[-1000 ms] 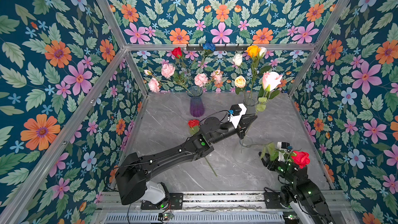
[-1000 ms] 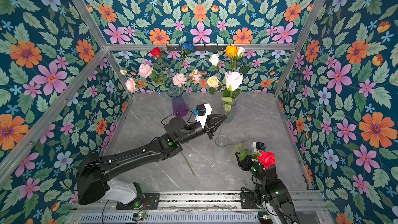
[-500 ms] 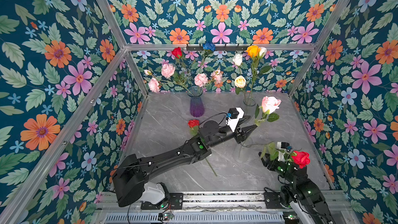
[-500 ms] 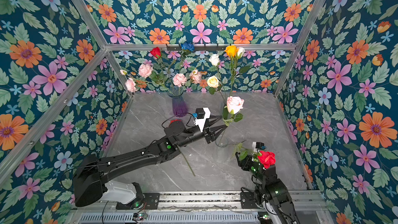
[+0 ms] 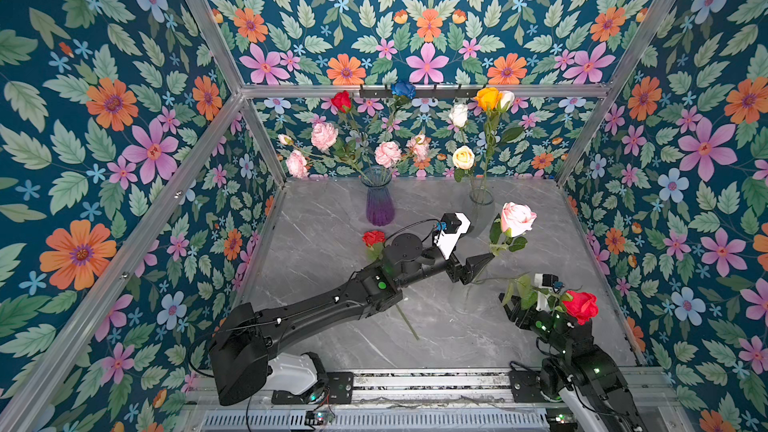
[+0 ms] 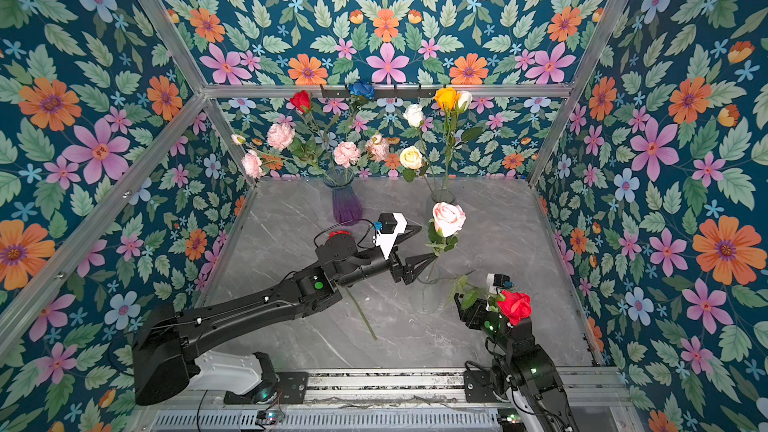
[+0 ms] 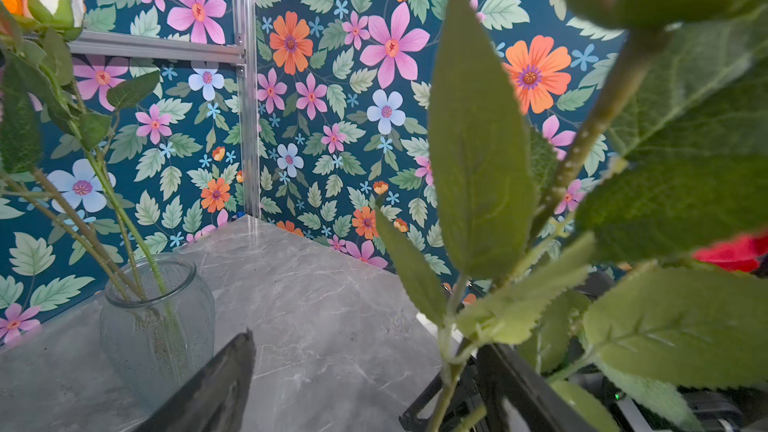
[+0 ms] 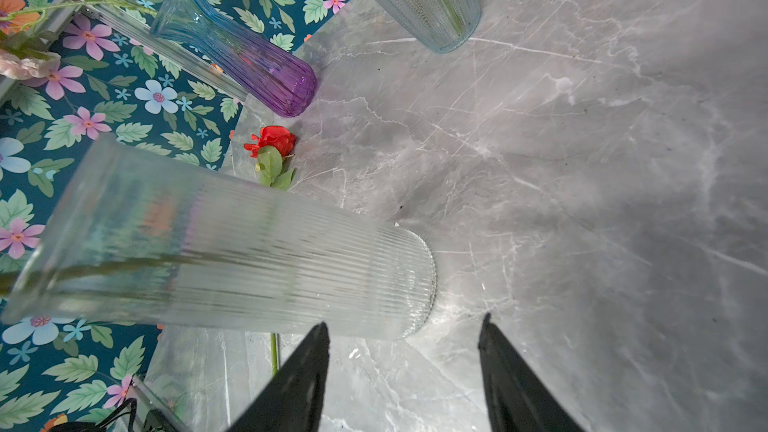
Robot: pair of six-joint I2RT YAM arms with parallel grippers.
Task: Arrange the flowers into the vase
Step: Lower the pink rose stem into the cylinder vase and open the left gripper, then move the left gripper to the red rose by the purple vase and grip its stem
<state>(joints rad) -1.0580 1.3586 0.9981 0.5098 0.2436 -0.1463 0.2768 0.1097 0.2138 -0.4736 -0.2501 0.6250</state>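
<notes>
A pink rose (image 5: pixel 517 218) stands in the clear ribbed vase (image 6: pixel 428 297), which also shows in the right wrist view (image 8: pixel 249 263). My left gripper (image 5: pixel 481 270) is open around the rose's stem (image 7: pixel 449 367), which passes close by one finger. A red rose (image 5: pixel 582 305) lies over my right wrist, its stem running toward the vase's mouth. My right gripper (image 8: pixel 404 322) hangs open above the vase's foot, nothing between its fingers. Another red rose (image 5: pixel 373 238) lies flat on the table, its stem partly under my left arm.
At the back a purple vase (image 5: pixel 379 205) holds pink carnations, a red rose and a blue rose. A round clear vase (image 5: pixel 480 201) holds white, cream and orange roses. Flowered walls with metal bars close in the grey marble table (image 5: pixel 332 218).
My left gripper has opened and let go of the pink rose, which has dropped lower and nearer into the ribbed vase. My right arm and its red rose have not moved.
</notes>
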